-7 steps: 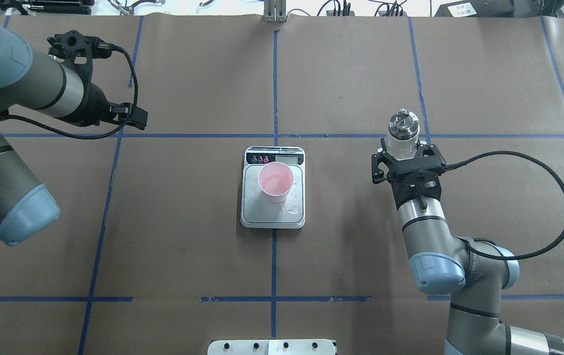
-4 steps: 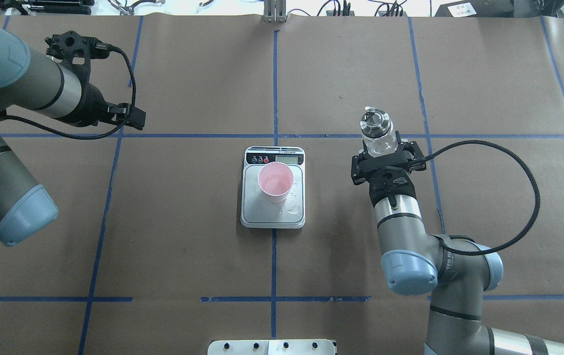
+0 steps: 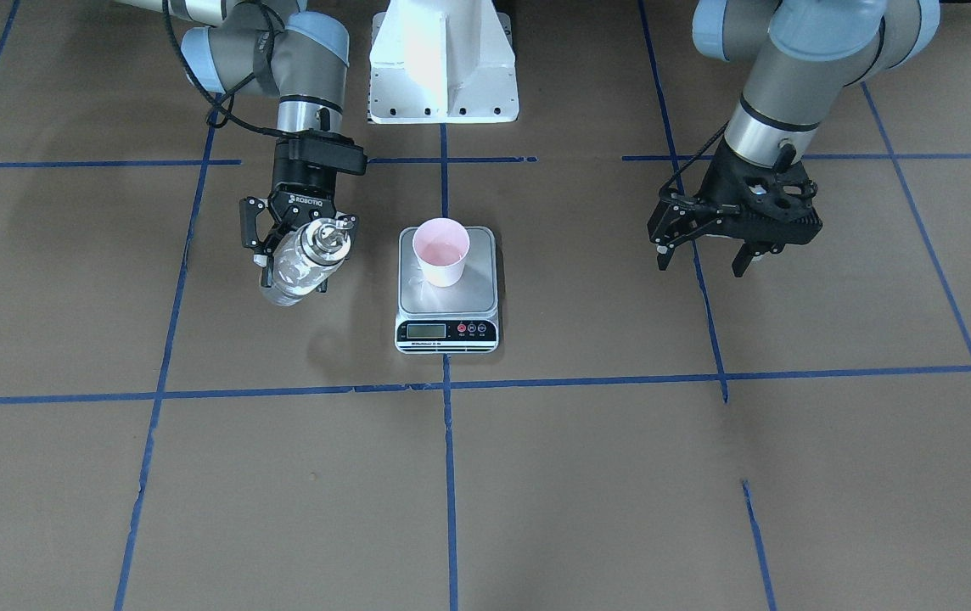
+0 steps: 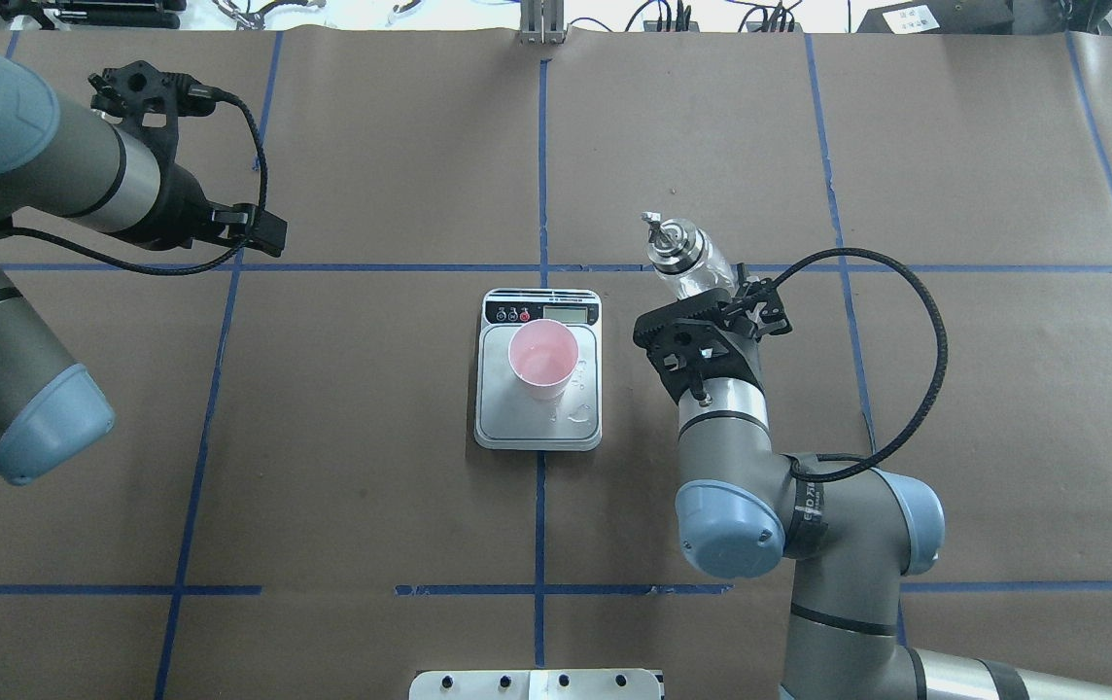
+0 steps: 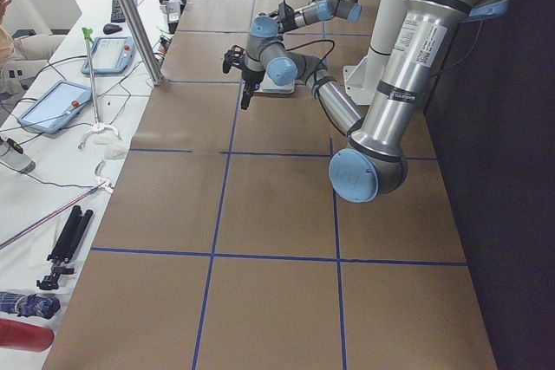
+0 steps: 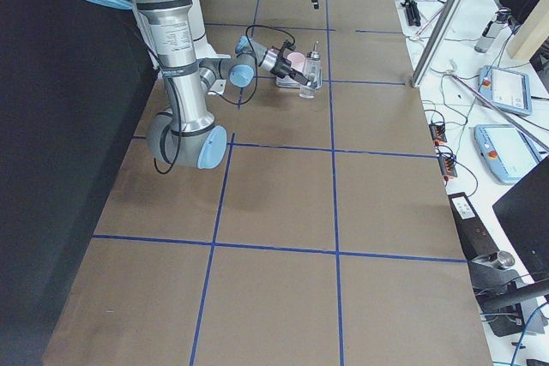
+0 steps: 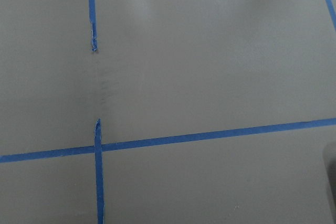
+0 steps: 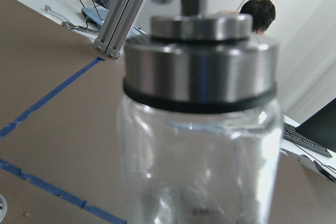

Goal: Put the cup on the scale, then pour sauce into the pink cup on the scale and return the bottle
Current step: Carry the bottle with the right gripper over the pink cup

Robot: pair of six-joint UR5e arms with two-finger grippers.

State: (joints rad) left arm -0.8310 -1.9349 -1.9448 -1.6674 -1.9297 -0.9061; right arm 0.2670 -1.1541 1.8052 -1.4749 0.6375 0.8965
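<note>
The pink cup point(image 4: 542, 362) stands upright on the scale point(image 4: 493, 418) at the table's middle; in the front view the cup point(image 3: 441, 250) sits on the scale's silver plate point(image 3: 418, 293). My right gripper point(image 4: 712, 297) is shut on the clear glass bottle point(image 4: 687, 262), held above the table just right of the scale and tilted, its metal spout towards the far left. The front view shows the bottle point(image 3: 303, 259) in the right gripper point(image 3: 290, 246), and it fills the right wrist view point(image 8: 199, 129). My left gripper point(image 3: 706, 255) is open and empty, far from the scale.
Brown paper with blue tape lines covers the table. A few drops lie on the scale's plate point(image 4: 577, 416) near the cup. The white robot base point(image 3: 443, 59) stands on the near side of the scale. Tablets and cables lie off the table's ends.
My right arm has carried the bottle leftwards towards the scale, and the bottle has tilted from upright. The left arm, the cup and the scale have not moved.
</note>
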